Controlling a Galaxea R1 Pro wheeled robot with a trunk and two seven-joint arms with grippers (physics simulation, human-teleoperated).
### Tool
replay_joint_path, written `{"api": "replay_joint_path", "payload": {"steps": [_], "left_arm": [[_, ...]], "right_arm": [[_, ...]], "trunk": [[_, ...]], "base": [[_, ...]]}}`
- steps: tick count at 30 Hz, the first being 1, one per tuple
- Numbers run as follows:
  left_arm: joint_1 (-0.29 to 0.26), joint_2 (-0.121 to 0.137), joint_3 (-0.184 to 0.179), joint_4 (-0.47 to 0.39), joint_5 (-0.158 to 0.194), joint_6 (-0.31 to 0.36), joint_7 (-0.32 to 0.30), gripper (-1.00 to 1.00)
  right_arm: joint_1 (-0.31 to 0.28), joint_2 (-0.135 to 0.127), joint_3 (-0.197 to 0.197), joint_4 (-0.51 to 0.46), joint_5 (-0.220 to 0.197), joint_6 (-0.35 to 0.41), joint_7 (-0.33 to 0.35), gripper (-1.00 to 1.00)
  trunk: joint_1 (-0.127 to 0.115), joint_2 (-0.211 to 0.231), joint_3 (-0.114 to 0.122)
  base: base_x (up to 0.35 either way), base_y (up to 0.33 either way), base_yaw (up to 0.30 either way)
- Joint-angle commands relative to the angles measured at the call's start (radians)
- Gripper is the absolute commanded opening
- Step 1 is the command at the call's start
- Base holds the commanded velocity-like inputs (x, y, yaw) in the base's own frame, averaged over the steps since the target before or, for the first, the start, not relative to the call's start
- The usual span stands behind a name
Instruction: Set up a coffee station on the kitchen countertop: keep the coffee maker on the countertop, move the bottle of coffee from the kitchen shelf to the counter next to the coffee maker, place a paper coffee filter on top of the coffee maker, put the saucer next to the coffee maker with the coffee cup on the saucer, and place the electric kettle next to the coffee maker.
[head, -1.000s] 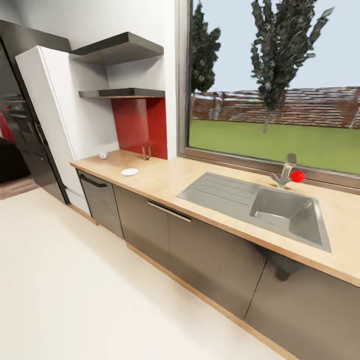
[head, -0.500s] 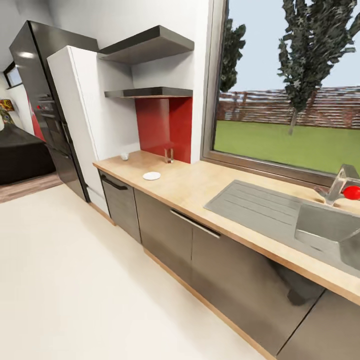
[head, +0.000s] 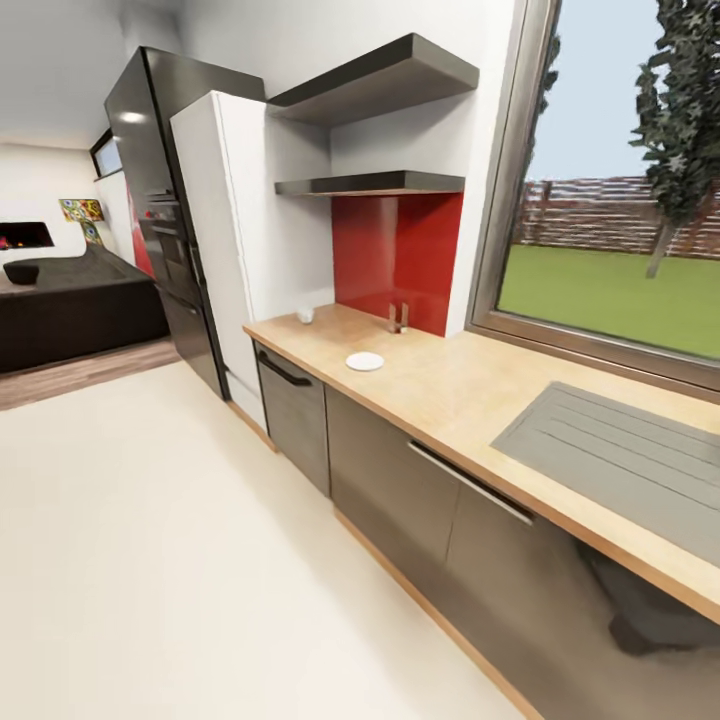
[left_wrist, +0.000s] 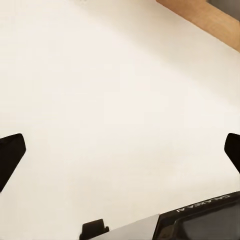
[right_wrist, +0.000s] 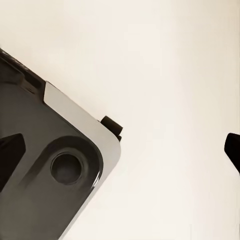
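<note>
Both your grippers, left (left_wrist: 120, 150) and right (right_wrist: 120, 150), hang spread wide over bare floor, holding nothing; the saucer (head: 365, 361) rests far off on the countertop (head: 460, 385).

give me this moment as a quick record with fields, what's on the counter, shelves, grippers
place: kitchen, robot on the floor facing the countertop
on counter: saucer; small white item, likely the cup, near the far end; a small stand-like item by the red backsplash
saucer and cup: apart, cup not on saucer
shelves: nothing visible on them from this angle
sink drainboard: at right
left gripper: open, over floor
right gripper: open, over floor
</note>
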Motion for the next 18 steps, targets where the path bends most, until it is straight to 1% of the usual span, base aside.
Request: {"api": "replay_joint_path", "payload": {"steps": [1, 15, 18], "left_arm": [[-0.001, 0.001, -0.006, -0.001, 0.008, -0.005, 0.007, 1.00], [-0.002, 0.001, -0.006, -0.001, 0.008, -0.005, 0.007, 1.00], [-0.001, 0.001, -0.006, -0.001, 0.008, -0.005, 0.007, 1.00]], "right_arm": [[0.000, 0.000, -0.009, -0.001, 0.002, -0.002, 0.008, 1.00], [0.000, -0.001, -0.009, -0.001, 0.002, -0.002, 0.008, 1.00], [0.000, -0.001, -0.009, -0.001, 0.002, -0.001, 0.009, 1.00]], "trunk": [[0.001, -0.001, -0.001], [0.001, -0.001, -0.001], [0.001, -0.001, -0.001]], "base": [[0.233, 0.234, 0.274], [0.229, 0.238, 0.273], [0.244, 0.239, 0.145]]}}
